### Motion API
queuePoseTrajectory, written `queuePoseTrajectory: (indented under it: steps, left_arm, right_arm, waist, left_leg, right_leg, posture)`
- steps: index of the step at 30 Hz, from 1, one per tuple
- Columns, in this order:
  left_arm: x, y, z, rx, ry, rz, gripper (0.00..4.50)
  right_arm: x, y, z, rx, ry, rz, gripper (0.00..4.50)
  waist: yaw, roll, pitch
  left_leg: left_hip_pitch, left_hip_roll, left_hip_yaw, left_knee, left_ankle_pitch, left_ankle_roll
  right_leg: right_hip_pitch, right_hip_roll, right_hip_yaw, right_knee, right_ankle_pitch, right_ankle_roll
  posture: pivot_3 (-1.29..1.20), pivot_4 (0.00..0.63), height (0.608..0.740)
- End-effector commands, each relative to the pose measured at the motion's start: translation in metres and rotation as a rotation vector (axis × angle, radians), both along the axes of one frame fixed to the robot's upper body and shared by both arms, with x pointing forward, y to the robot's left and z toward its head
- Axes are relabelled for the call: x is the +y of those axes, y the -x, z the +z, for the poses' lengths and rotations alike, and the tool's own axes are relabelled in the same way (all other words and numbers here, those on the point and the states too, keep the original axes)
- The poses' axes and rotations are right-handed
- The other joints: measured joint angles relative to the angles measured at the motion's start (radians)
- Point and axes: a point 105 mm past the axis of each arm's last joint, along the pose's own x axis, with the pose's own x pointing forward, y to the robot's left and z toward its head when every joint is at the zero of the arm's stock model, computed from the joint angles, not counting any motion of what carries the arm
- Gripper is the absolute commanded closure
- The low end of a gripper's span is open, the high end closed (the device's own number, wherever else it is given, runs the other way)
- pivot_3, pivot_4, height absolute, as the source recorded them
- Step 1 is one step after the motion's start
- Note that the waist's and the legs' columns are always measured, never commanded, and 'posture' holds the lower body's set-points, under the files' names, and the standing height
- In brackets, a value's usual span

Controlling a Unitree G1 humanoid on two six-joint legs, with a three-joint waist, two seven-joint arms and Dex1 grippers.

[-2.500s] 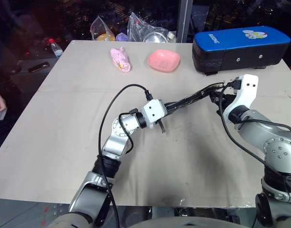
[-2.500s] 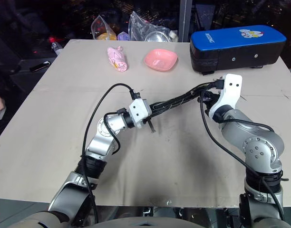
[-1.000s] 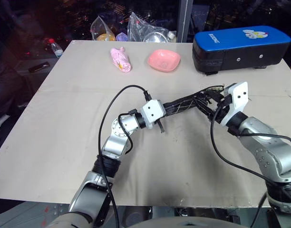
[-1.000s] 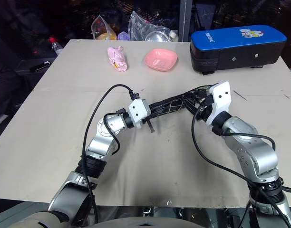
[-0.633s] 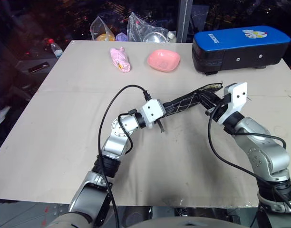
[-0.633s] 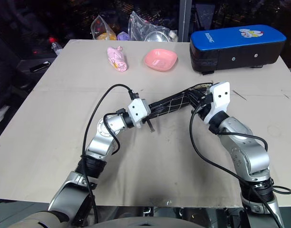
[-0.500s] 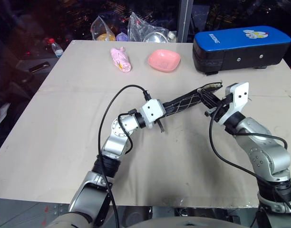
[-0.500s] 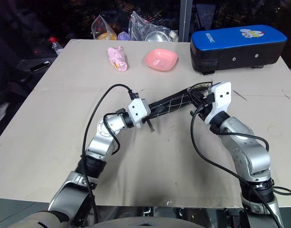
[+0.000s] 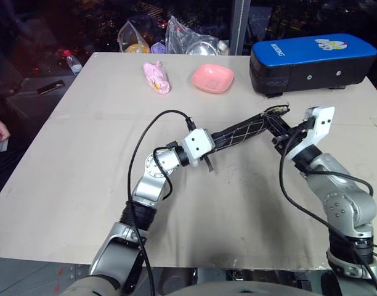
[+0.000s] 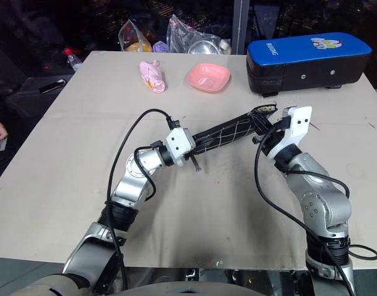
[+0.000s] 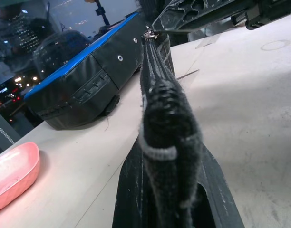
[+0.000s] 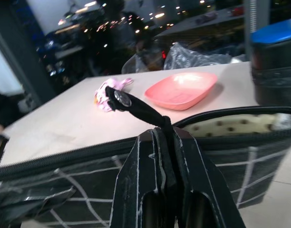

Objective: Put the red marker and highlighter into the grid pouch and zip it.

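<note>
Moved: right gripper (image 12: 165,142) slid right, clenched on zipper pull (image 12: 129,105).
Left gripper (image 11: 171,190): clenched on grid pouch (image 9: 244,132).
Far: pink bowl (image 9: 212,78), blue case (image 9: 312,61).

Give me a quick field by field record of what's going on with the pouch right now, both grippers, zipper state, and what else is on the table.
pouch: grid pouch held off the table between both grippers
left gripper: shut on one end of the pouch
right gripper: shut on the zipper pull
zipper: part open at the far end, dotted lining showing
marker and highlighter: cannot tell
behind: pink dish, pink wrapped item, blue-and-black case
</note>
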Motion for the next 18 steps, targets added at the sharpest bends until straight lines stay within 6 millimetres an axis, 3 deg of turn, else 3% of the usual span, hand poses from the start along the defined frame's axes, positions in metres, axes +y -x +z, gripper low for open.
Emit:
queuePoseTrajectory:
  steps: [1,12,15,16,18]
  left_arm:
    - [0.001,0.001,0.008,-0.032,0.016,-0.004,4.50]
    - [0.003,0.000,0.008,-0.034,0.018,0.007,4.50]
    - [0.004,0.000,0.008,-0.035,0.019,0.013,4.50]
    - [0.006,-0.003,0.009,-0.053,0.011,0.038,4.50]
    - [0.013,-0.011,0.012,-0.089,-0.004,0.087,4.50]
  right_arm:
    - [-0.019,0.001,0.021,-0.067,-0.037,-0.077,4.46]
    - [-0.066,-0.019,0.016,-0.026,-0.073,-0.340,4.46]
    - [-0.056,-0.017,0.016,-0.033,-0.036,-0.264,4.46]
    - [-0.041,-0.010,0.013,-0.027,-0.018,-0.152,3.92]
    - [-0.026,0.000,0.008,-0.019,0.021,-0.028,3.26]
  waist:
    - [0.000,0.000,0.000]
    - [-0.001,0.000,0.000]
    - [0.000,0.000,0.000]
    - [0.000,0.000,0.000]
    - [0.003,0.000,0.000]
  left_leg:
    - [0.000,0.000,0.000,0.000,0.000,0.000]
    - [0.000,0.000,0.000,0.000,0.000,0.000]
    - [0.000,0.000,0.000,0.000,0.000,0.000]
    - [0.000,0.000,0.000,0.000,0.000,0.000]
    - [0.000,0.000,0.000,0.000,0.000,0.000]
  right_leg:
    - [0.000,0.000,0.000,0.000,0.000,0.000]
    - [0.000,0.000,0.000,0.000,0.000,0.000]
    - [0.000,0.000,0.000,0.000,0.000,0.000]
    - [0.000,0.000,0.000,0.000,0.000,0.000]
    - [0.000,0.000,0.000,0.000,0.000,0.000]
  posture:
    - [0.00,0.150,0.716]
    - [0.00,0.150,0.716]
    - [0.00,0.150,0.716]
    - [0.00,0.150,0.716]
    - [0.00,0.150,0.716]
